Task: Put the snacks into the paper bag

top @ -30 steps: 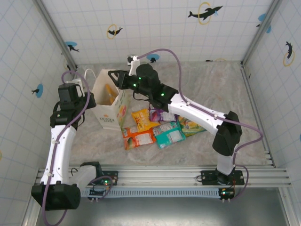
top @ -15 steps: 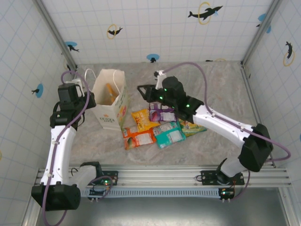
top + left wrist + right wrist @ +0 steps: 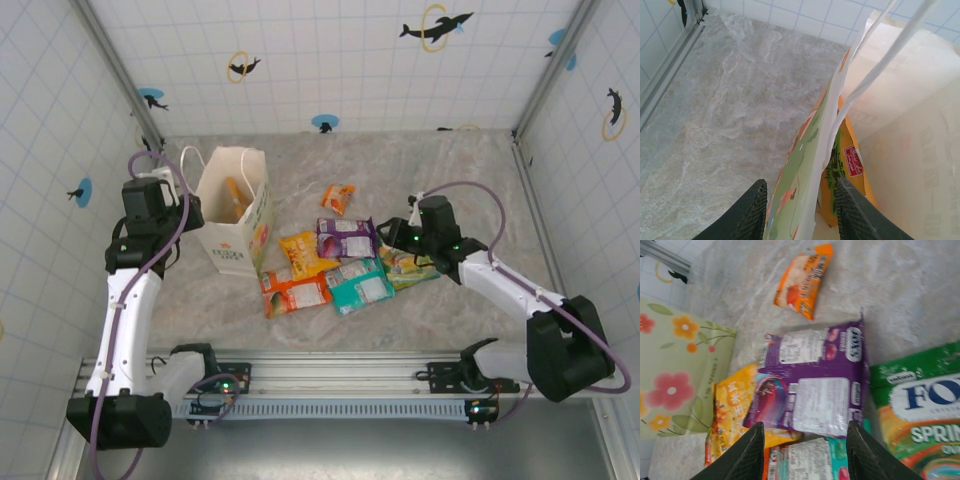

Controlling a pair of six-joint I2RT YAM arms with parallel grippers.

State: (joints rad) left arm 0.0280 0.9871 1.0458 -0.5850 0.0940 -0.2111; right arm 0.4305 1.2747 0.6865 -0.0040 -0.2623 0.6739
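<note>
The white paper bag (image 3: 232, 232) stands upright at the left, its flower print (image 3: 675, 385) facing the pile, with a yellow packet (image 3: 847, 165) inside. My left gripper (image 3: 192, 205) is open astride the bag's near wall (image 3: 800, 200), one finger outside and one inside. Snacks lie flat on the table: a small orange packet (image 3: 339, 198), purple (image 3: 346, 238), yellow (image 3: 303, 252), red-orange (image 3: 295, 293), teal (image 3: 360, 284) and green (image 3: 408, 267). My right gripper (image 3: 393, 236) is open and holds nothing, low over the purple packet (image 3: 812, 385), between its fingers (image 3: 747, 455).
The marbled table (image 3: 470, 190) has bare room behind and to the right of the pile. Tiled walls with metal corner rails (image 3: 530, 190) close it in. The bag's string handles (image 3: 875, 60) hang close to my left wrist.
My right arm has swung from over the bag's mouth back to the right and down over the pile. The small orange packet now lies uncovered on the table behind the pile. The left arm is still.
</note>
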